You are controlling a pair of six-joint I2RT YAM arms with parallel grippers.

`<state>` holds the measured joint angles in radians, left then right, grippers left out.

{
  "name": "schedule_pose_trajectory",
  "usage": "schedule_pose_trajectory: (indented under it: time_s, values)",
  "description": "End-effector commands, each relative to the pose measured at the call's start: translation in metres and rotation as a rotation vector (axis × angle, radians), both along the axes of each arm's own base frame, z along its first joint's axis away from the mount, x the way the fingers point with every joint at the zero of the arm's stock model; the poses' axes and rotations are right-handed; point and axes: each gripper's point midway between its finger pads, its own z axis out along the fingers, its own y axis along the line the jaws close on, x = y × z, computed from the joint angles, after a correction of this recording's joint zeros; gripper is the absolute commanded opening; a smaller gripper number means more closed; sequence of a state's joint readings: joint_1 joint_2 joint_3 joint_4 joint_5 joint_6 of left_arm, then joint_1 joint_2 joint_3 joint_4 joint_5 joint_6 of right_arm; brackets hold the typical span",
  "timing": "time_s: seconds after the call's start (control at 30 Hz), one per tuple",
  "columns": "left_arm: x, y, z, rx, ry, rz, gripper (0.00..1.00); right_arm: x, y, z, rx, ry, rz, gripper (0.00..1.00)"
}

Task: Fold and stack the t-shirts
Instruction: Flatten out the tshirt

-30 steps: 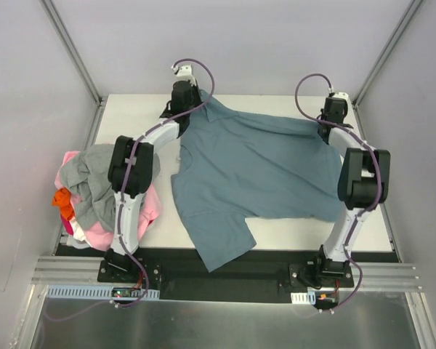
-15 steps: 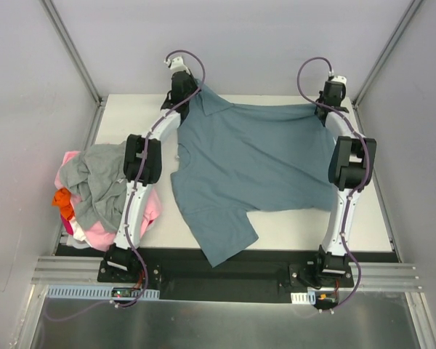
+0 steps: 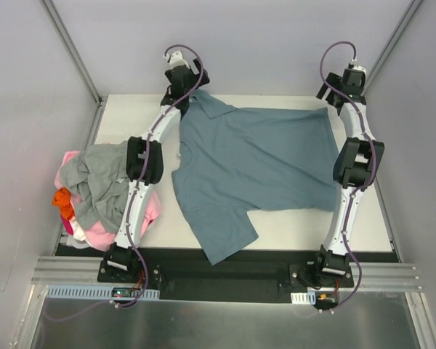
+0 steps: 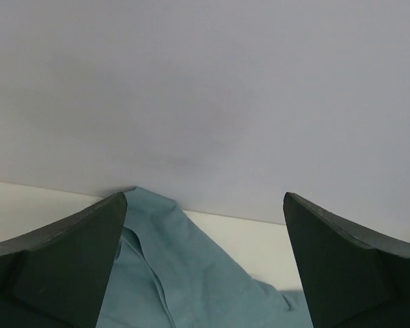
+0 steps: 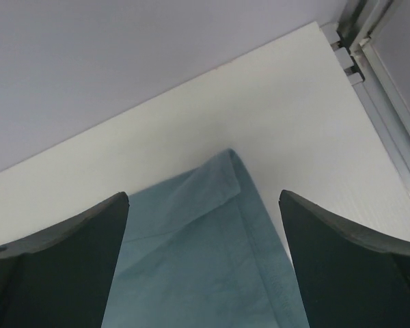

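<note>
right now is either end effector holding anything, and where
Nothing is held. Left end effector is open over the far sleeve of the blue shirt, right end effector open over its far corner.

No text, label, brand, number or sign can be read in any of the three views.

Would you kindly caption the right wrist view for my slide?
Right gripper, jaws open, above the slate-blue shirt on the white table.
</note>
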<state>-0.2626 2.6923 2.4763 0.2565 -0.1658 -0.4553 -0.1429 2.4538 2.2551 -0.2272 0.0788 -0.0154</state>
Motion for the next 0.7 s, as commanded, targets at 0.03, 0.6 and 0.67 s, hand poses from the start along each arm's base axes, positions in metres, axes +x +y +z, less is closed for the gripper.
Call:
schedule_pose_trajectory:
  time_s: [0.03, 0.6, 0.67]
  values:
    - [-0.073, 0.004, 0.204, -0.037, -0.175, -0.127, 0.99, -0.044, 0.045, 0.114, 0.12, -0.114, 0.107, 0.96]
    - [-0.354, -0.018, 0.066, -0.294, 0.48, -0.22, 0.92, -0.21, 0.097, 0.076, 0.275, 0.102, 0.13, 0.96]
    - [-0.37, -0.034, 0.054, -0.314, 0.536, -0.289, 0.89, -0.224, 0.101, 0.069, 0.303, 0.132, 0.126, 0.96]
